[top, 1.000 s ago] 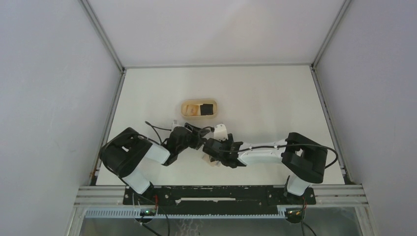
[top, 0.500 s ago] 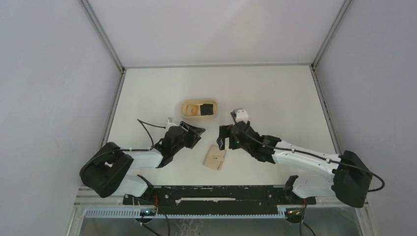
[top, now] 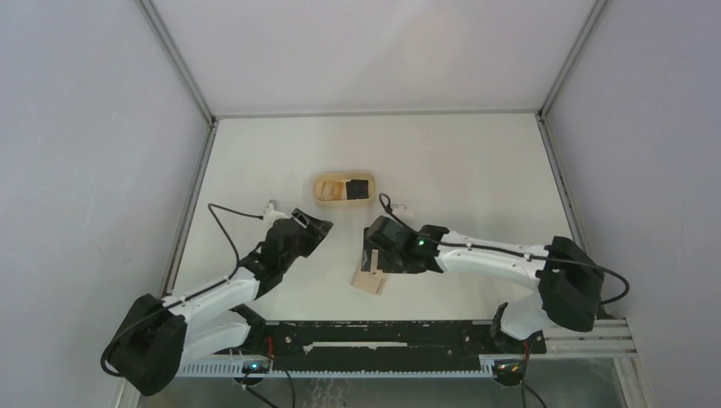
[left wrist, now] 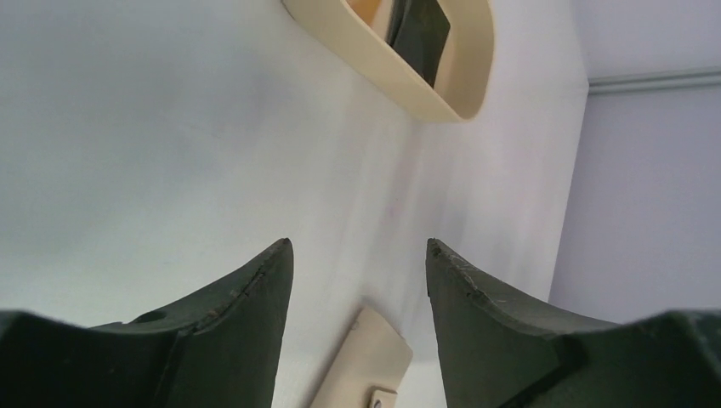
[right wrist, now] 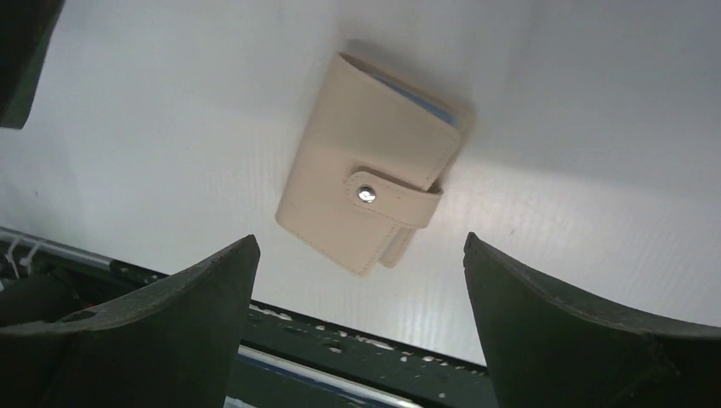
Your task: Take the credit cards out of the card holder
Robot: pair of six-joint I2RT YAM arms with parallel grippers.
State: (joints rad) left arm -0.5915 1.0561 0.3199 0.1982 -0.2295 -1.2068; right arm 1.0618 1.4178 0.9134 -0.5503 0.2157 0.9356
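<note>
The card holder (top: 371, 280) lies flat on the white table near the front edge. In the right wrist view the card holder (right wrist: 368, 201) is folded shut, tan-beige, its tab snapped over a metal stud, with a blue edge showing at its top side. My right gripper (top: 371, 256) hovers just above and behind it, open and empty (right wrist: 357, 248). My left gripper (top: 318, 226) is open and empty to the left of the holder; in its wrist view (left wrist: 357, 255) one corner of the holder (left wrist: 367, 364) shows between the fingers. No loose cards lie by the holder.
An oval light-wood tray (top: 321, 197) stands behind the grippers, holding a black card (top: 360, 188) and a tan piece; its rim also shows in the left wrist view (left wrist: 374, 75). The black rail (top: 383, 334) runs along the table's front edge, close to the holder.
A second ago both grippers were together at the holder. It then lay on the table as both drew apart. The left arm has pulled further left; the right gripper has swung back over the holder.
</note>
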